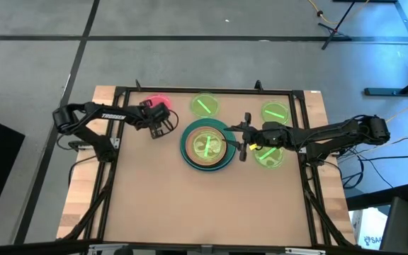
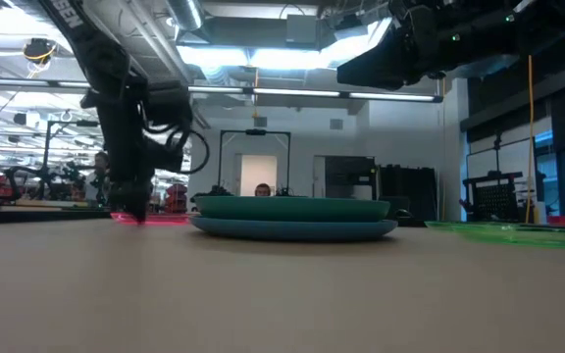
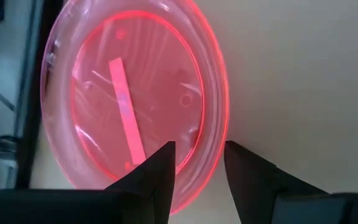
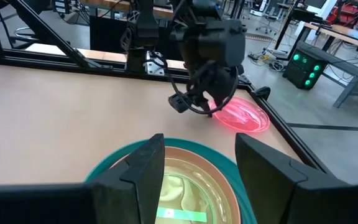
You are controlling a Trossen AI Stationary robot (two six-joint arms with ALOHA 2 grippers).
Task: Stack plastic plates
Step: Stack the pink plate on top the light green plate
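Observation:
A stack of plates (image 1: 206,145) sits mid-table: blue at the bottom, then teal, peach, and a small green plate on top; it also shows in the low view (image 2: 292,218). No black plate shows. The small pink-red plate (image 1: 156,104) lies flat at the far left. My left gripper (image 3: 197,165) is open and lowered at its near rim, one finger over the plate's inside and one outside. My right gripper (image 4: 197,168) is open, hovering above the stack's right side (image 1: 227,139). Three more green plates (image 1: 204,105), (image 1: 274,112), (image 1: 269,156) lie flat on the table. My left gripper has its fingers (image 3: 160,171) on either side of the pink-red plate's rim (image 3: 207,155), coming from above and pointing down. Whether they touch the rim cannot be told. The plate lies flat on the table.
A black frame (image 1: 211,91) runs along the table's far and side edges, close behind the pink-red plate. The table's near half (image 1: 204,205) is bare brown surface. One green plate lies under the right arm, beside the stack (image 2: 518,232).

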